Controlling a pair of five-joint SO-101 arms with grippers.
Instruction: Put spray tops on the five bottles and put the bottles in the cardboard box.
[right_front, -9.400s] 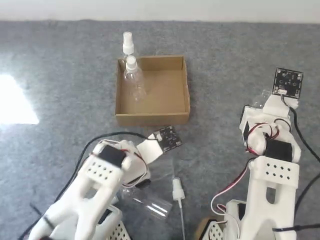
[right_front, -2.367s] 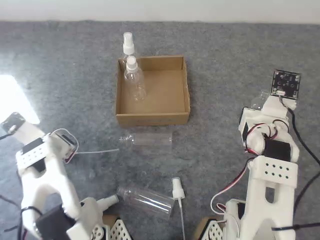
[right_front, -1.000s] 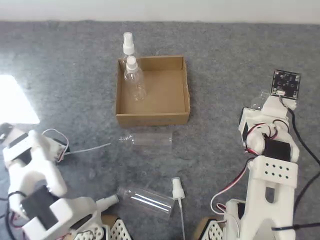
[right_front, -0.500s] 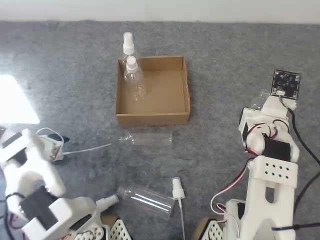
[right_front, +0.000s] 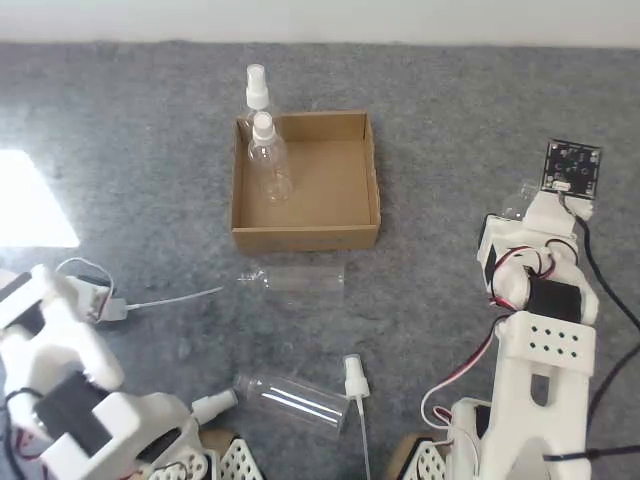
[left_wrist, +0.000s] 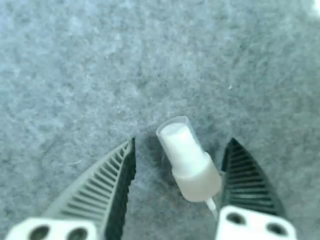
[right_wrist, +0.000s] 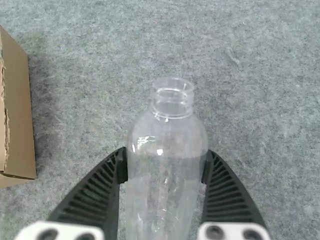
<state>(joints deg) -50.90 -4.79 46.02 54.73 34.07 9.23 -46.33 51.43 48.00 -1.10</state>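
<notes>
Above the mat (left_wrist: 75, 60), left end effector (left_wrist: 181, 143), parted, straddles spray top (left_wrist: 189, 162); right end effector (right_wrist: 164, 151) clamps bottle (right_wrist: 166, 122).

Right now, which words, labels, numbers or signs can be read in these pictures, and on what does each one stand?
No text can be read anywhere.
cardboard box: plain, no print.
uncapped bottle: clear, no label.
spray top: blank white plastic.
circuit board on an arm's wrist: tiny marks, too small to read.
</notes>
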